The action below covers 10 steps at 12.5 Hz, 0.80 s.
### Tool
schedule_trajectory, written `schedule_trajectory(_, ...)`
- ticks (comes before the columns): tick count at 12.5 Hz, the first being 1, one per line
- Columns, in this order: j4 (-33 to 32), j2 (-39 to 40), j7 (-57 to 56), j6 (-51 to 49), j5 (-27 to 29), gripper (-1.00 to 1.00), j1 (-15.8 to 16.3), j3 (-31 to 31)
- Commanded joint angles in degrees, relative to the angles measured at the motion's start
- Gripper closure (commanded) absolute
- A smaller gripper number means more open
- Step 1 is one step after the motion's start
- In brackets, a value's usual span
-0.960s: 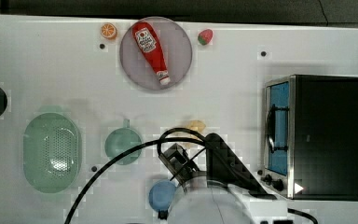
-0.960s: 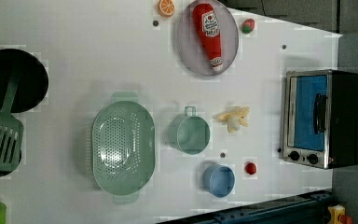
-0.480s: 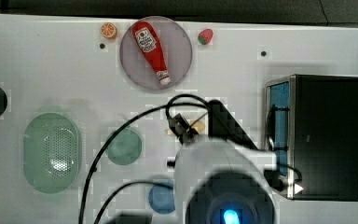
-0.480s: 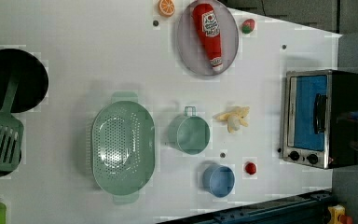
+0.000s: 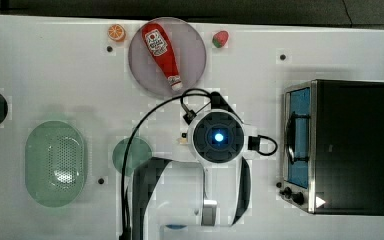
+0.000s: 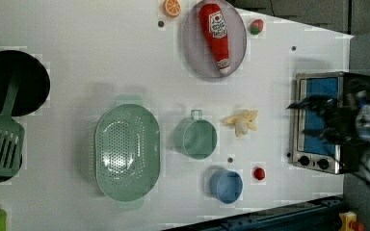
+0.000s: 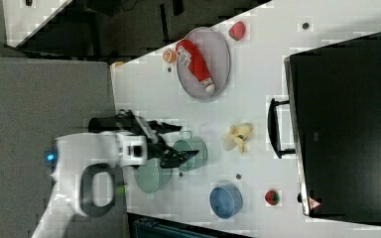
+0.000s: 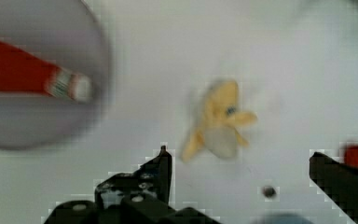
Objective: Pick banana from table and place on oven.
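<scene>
Fingers (image 8: pixel 162 164) spread wide, empty, above the banana (image 8: pixel 219 122).

Top view — arm (image 5: pixel 215 137) hides banana; ketchup bottle (image 8: pixel 23 77) blurred, cut off at wrist view's edge.

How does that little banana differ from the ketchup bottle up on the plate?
The banana is pale yellow with its peel splayed open; the ketchup bottle is red with a white cap end. The banana is far shorter than the bottle. The banana lies straight on the white table, while the bottle lies on a grey plate. Both lie flat, untouched by the gripper.
</scene>
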Motion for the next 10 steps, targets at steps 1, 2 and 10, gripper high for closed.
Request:
schedule_trajectory(1,-2.1,4.2,2.1,6.8,-0.2,-1.0,0.0,-0.1)
schedule_trajectory(2,-2.6,6.6,2.1,8.9,-0.2,-1.0,0.0,-0.1)
schedule_trajectory(10,-6.9,20.8,2.3,28.5,-0.2,-1.0,0.0,-0.1)
